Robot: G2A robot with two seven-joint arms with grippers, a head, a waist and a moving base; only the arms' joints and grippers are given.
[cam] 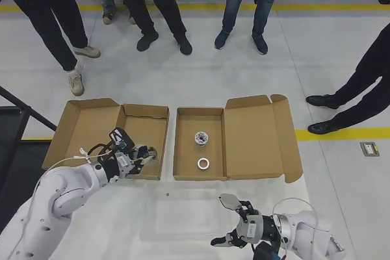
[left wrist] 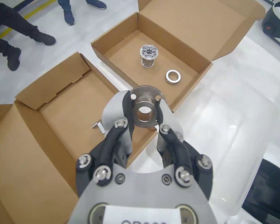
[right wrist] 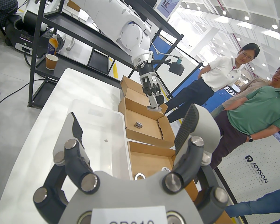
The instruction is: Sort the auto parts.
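Left gripper [left wrist: 143,110]: pinching flanged bushing [left wrist: 145,92] by its sleeve, hovering over left box [left wrist: 72,117] near the wall facing right box [left wrist: 130,47].
Right gripper [cam: 227,221]: resting spread wide, holding nothing, apart from both boxes.
Slip: gripping smooth round metal, possibly twisting loose early.
Misdrop: releasing here, risking clipping that wall or striking the bracket [left wrist: 98,126].

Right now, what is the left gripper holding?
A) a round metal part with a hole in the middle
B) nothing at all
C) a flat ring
A: the left gripper is shut on a round part with a hole through it.
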